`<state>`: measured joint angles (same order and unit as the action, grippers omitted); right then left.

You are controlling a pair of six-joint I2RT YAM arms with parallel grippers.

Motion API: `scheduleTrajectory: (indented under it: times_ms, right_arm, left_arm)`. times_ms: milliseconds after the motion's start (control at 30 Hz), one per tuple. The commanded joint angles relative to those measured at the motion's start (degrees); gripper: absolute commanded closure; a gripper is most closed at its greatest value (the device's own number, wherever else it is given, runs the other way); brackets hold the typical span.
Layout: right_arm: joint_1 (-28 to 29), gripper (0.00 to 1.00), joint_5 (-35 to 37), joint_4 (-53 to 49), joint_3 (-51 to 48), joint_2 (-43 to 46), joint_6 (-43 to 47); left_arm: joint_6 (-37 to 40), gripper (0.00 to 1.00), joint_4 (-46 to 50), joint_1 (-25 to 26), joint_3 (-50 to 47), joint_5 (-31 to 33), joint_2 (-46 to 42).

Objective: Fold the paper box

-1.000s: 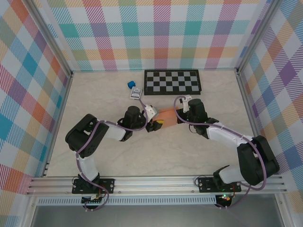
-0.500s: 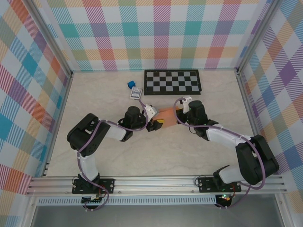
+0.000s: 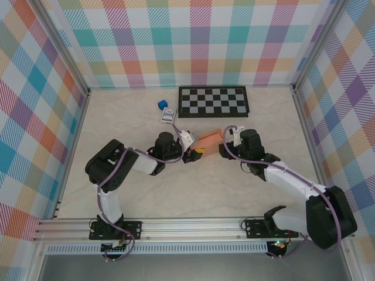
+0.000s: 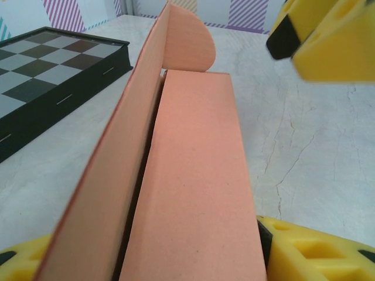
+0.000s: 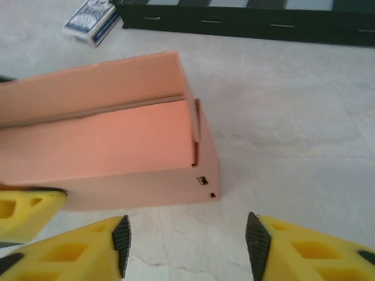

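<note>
Mid-table (image 3: 193,187), a little in front of the chessboard (image 3: 214,100): paper box (image 3: 208,140), salmon-orange, already shaped into a long, shallow box and lying at a slant. One long flap raised along the side facing the chessboard, with a rounded tab at its end in the left wrist view (image 4: 193,175). Closed end wall with two small slots facing the right wrist camera (image 5: 117,152).

Pinched at its left end by the left gripper (image 3: 192,154), a yellow finger pressed against each long side (image 4: 158,257).

Just off the box's right end: right gripper (image 3: 224,147), claw spread wide, touching nothing, bare marbled table between its fingers (image 5: 188,234).

Farther back and to the left, well apart from the box: blue-and-white card pack (image 3: 169,115), and just behind that a tiny blue cube (image 3: 161,105).
</note>
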<state>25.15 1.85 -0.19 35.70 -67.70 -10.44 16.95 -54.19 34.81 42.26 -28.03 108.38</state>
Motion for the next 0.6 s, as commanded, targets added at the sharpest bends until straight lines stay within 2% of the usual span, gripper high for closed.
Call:
scheduleTrajectory:
  times_ms: [0,33,133,300,467,567]
  right_arm:
    - [-3.0,0.25,-1.9,-13.1,7.3,3.4,-5.8]
    - [-4.3,0.24,-3.1,-16.8,10.1,3.1,-7.2]
    - [-9.0,0.20,-14.1,-26.6,18.9,-0.9,-10.8]
    - [-15.3,0.23,-26.3,-43.1,35.9,-17.9,-23.3]
    - [-16.3,0.26,-34.4,-40.5,40.3,-27.5,-33.5]
    - [-16.2,0.25,-38.4,-42.0,43.2,-31.9,-37.0]
  left_arm:
    - [2.9,0.42,-1.4,0.2,1.4,-2.6,0.6]
    - [3.3,0.42,-1.1,0.2,1.5,-2.8,0.6]
    - [3.8,0.42,-0.5,0.2,1.9,-3.7,0.7]
    - [6.9,0.42,2.8,0.2,2.9,-7.0,0.2]
    - [9.9,0.42,6.9,0.2,4.4,-11.3,-0.2]
    - [10.3,0.43,7.8,0.2,4.9,-11.7,0.1]
